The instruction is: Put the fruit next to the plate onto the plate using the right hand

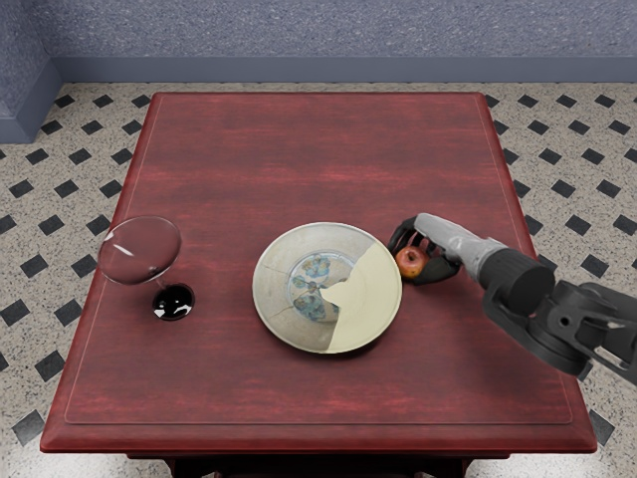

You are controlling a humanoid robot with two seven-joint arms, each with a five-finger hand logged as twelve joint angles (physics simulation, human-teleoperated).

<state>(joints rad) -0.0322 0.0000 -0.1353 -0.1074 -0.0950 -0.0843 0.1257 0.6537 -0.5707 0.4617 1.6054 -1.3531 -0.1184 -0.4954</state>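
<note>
A dark red wooden table (pixel 299 149) seen from above at a slant, standing on a pale floor (pixel 60 179) patterned with small black diamonds, with a blue-grey wall (pixel 299 30) at the far side.

My right arm (pixel 518 284) reaches in from the right edge, grey at the forearm and black at the heavier joints nearer the edge. My right hand (pixel 428 252) is low over the table, right of centre. Its dark fingers (pixel 402 235) are curled closely around a small red apple (pixel 411 262), one set arching over the far side of the fruit and the others wrapping under its near side, so the apple sits cupped in my grasp. I cannot tell whether the apple rests on the wood or is lifted slightly clear of it.

The apple is just beside the right rim of a round, pale plate (pixel 267 261), not on it. The plate lies near the middle of the table, with a blue-green motif at its centre and a cream-coloured patch across its right half.

Well apart, near the left edge, stands a clear wine glass (pixel 139 251), its bowl tilted in this view above a dark round foot.
</note>
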